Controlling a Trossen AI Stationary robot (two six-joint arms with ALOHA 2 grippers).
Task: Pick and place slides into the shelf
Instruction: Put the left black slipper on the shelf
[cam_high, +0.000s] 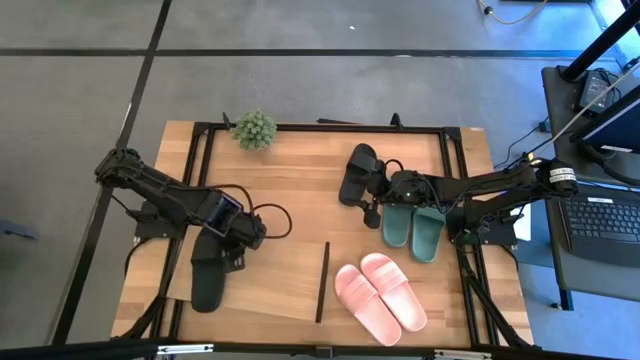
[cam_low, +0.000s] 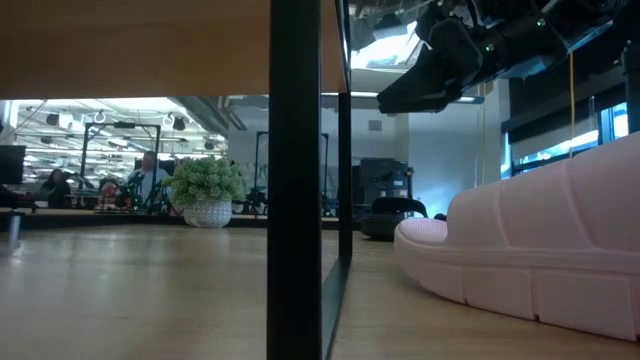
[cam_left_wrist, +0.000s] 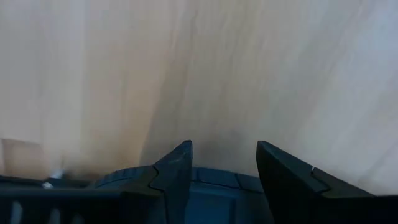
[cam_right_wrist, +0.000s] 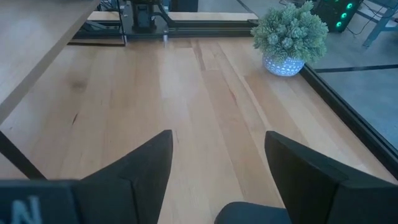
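Note:
Two black slides show in the high view. One (cam_high: 209, 275) lies over the shelf's light top board (cam_high: 270, 295) at the near left, with my left gripper (cam_high: 236, 240) shut on its far end. The other (cam_high: 357, 172) is below my right gripper (cam_high: 375, 195), which is open and empty, at the table's far middle; the low view shows it resting on the table. The dark green pair (cam_high: 415, 228) rests sole-down right of that gripper. The pink pair (cam_high: 380, 290) lies sole-down near the front, large in the low view (cam_low: 540, 250). The thin black divider (cam_high: 322, 282) stands left of the pink pair. My left gripper has the black slide's far end rim (cam_left_wrist: 217, 182) between its two fingers (cam_left_wrist: 177, 171), coming from above. I cannot tell if the slide is lifted or resting on the board. My right gripper is open above the other black slide, holding nothing. In the low view this slide is resting on the table.
A small potted plant (cam_high: 254, 129) stands at the far edge, also in the right wrist view (cam_right_wrist: 289, 34). A black metal frame (cam_high: 300, 127) runs round the tabletop. Bare wood lies in the middle between the arms. A laptop (cam_high: 600, 215) sits off the table's right.

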